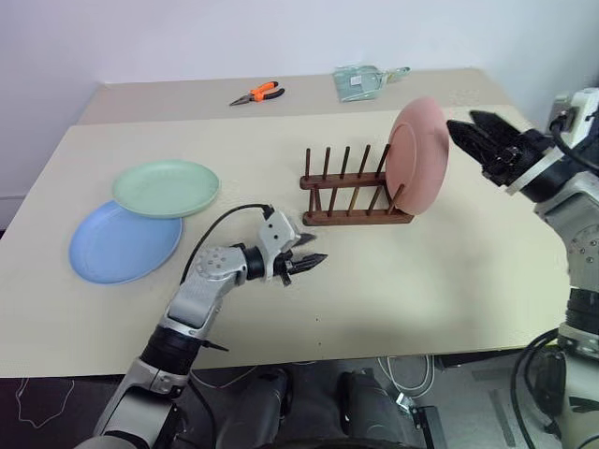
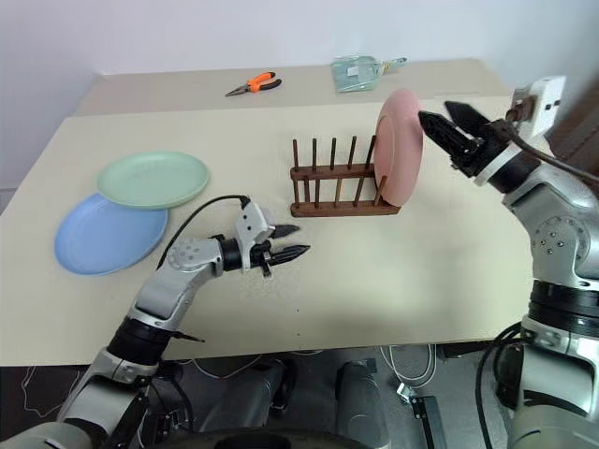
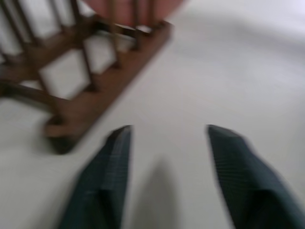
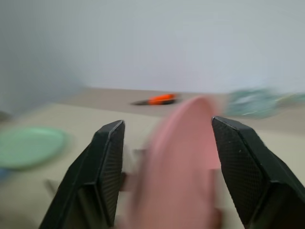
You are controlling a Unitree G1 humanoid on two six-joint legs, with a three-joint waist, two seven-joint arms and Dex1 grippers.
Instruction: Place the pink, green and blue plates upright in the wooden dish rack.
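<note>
My arms point(image 1: 201, 290) are silver-grey metal with black joints; black cables point(image 1: 211, 234) loop along them; fingers point(image 1: 309, 262) are black, tapered.

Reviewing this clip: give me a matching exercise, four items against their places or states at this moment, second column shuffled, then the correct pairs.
Column one:
1. pink plate
2. green plate
3. blue plate
4. left gripper

Column two:
A. flat on the table, partly under another plate
B. open, holding nothing, low over the table in front of the rack
C. upright in the rack's right end
D. flat, overlapping another plate's edge

Pairs: 1-C, 2-D, 3-A, 4-B
</note>
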